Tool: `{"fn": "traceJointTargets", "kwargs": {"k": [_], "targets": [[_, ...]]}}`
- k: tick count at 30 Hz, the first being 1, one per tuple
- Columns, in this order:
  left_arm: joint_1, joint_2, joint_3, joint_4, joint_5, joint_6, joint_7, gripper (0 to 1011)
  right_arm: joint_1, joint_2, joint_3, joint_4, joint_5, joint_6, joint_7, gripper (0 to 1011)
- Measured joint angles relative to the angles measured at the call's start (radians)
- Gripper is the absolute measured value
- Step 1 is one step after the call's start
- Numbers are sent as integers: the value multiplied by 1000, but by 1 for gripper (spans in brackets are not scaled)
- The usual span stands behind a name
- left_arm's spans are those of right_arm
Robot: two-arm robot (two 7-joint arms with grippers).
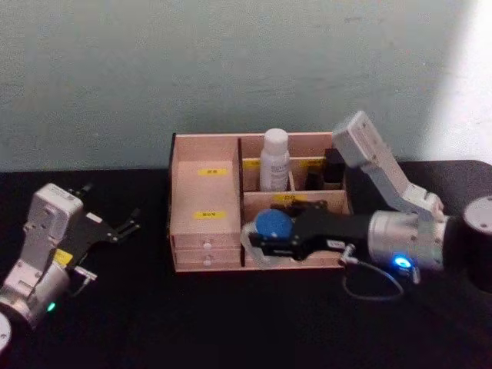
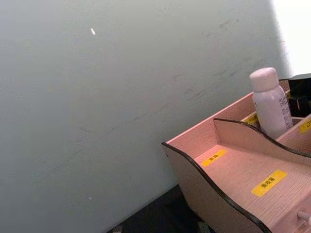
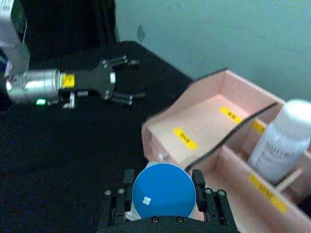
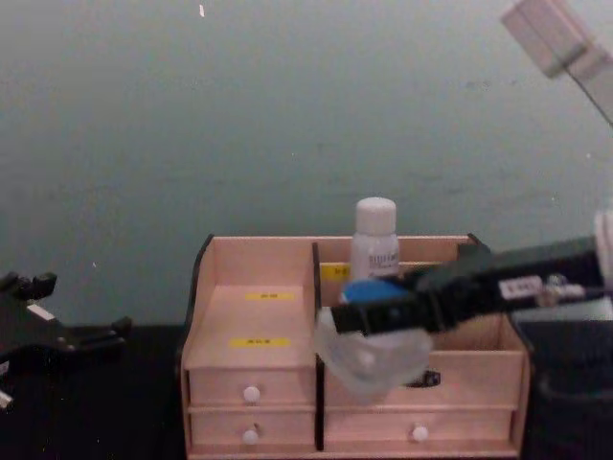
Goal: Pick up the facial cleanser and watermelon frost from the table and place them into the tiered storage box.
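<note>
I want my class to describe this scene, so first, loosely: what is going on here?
The right gripper is shut on the blue-lidded jar and holds it off the table at the front of the box, by its right half; the jar is not yet set down. The white bottle already stands upright in a rear compartment. The left gripper sits open and idle to the left of the box.

Two robot arms, one holding, one idle.
Right gripper (image 1: 268,235) extends leftward, clamped on the watermelon frost (image 1: 273,223); left gripper (image 3: 130,80) sits low at left, fingers spread.
</note>
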Motion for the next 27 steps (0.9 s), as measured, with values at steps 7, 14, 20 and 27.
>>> {"fn": "traceJointTargets", "kwargs": {"k": [7, 14, 20, 27], "targets": [[0, 0, 0, 0, 0, 0, 0, 1001, 68, -66, -19, 68, 2, -1, -16, 729], [0, 0, 0, 0, 0, 0, 0, 1001, 123, -117, -40, 130, 0, -8, -20, 729], [0, 0, 0, 0, 0, 0, 0, 1001, 171, -168, -63, 202, -14, -21, -20, 729], [0, 0, 0, 0, 0, 0, 0, 1001, 219, -226, -77, 293, -34, -48, -20, 729]]}}
